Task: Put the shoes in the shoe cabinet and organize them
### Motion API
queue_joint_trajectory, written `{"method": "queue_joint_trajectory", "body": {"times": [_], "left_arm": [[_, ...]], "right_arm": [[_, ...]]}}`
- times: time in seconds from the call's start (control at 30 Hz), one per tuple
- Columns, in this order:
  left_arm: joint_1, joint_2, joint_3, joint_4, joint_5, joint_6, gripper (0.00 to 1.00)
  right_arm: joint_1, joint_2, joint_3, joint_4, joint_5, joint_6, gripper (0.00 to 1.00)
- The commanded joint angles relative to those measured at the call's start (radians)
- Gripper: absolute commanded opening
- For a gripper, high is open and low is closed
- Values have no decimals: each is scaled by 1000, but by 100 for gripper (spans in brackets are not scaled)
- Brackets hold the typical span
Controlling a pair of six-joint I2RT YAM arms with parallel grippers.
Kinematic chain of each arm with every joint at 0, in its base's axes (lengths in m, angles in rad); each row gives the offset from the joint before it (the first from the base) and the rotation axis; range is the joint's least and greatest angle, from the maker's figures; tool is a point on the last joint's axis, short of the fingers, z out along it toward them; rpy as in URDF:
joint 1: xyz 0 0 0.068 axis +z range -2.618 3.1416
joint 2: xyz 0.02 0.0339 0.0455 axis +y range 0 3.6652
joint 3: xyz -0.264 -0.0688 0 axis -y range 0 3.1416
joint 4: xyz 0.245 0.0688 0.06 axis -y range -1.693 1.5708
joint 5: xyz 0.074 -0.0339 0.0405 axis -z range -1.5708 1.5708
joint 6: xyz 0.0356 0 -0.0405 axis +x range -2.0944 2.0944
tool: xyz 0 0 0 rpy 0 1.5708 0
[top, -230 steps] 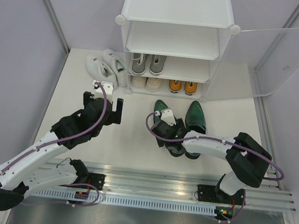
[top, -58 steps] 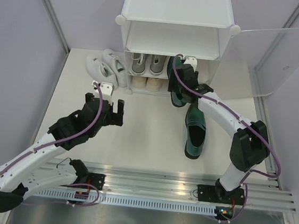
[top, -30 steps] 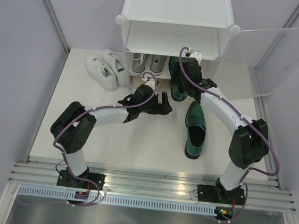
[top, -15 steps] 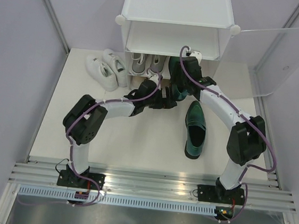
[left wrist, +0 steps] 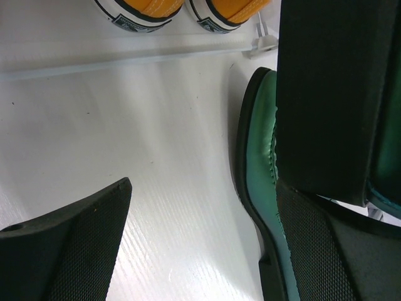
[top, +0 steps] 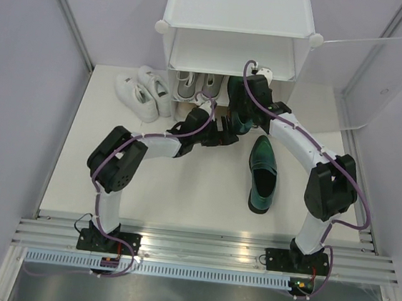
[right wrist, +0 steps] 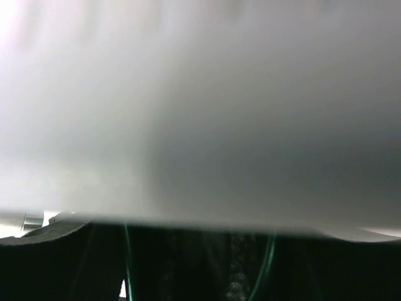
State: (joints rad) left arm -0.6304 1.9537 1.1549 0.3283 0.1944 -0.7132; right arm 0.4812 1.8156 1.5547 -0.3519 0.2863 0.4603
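The white shoe cabinet [top: 238,14] stands at the back. My right gripper [top: 239,113] is opening around a glossy dark green shoe [top: 234,124] at the cabinet's lower front; the right wrist view shows only a blurred white panel [right wrist: 200,94] above the dark shoe [right wrist: 200,263]. The other green shoe [top: 263,175] lies on the table. My left gripper [top: 217,133] is open beside the green shoe [left wrist: 258,188] at the cabinet, whose side touches the left gripper's right finger [left wrist: 326,257]. Orange shoes [left wrist: 141,7] sit behind it. Grey shoes [top: 197,85] stand on a shelf.
A pair of white sneakers [top: 144,91] sits on the table left of the cabinet. The translucent door [top: 381,76] hangs open at the right. Grey walls close in both sides. The right gripper's black body [left wrist: 338,94] fills the left wrist view's upper right.
The left gripper has swung right, up to the green shoe at the cabinet. The right gripper with the shoe has moved a long way toward the cabinet.
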Motion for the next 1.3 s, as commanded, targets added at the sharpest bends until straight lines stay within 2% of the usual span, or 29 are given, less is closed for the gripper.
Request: {"method": "queue_joint_trajectory", "body": {"times": [0.0,0.2,0.3,1.13,1.27], "left_arm": [[6,-18,-7,86,11,-35,98],[8,-36,-20,91,7,-35,98],[9,-55,-34,91,-9,-29,98],[9,-75,-4,49,-9,-19,98],[9,-82,-6,41,-6,-19,98]], "right_arm": [[4,-12,73,80,-3,23,83],[0,-7,90,59,1,26,94],[2,-10,91,56,-2,25,96],[-1,-128,13,53,-32,14,97],[0,-185,-33,53,-38,12,97]]}}
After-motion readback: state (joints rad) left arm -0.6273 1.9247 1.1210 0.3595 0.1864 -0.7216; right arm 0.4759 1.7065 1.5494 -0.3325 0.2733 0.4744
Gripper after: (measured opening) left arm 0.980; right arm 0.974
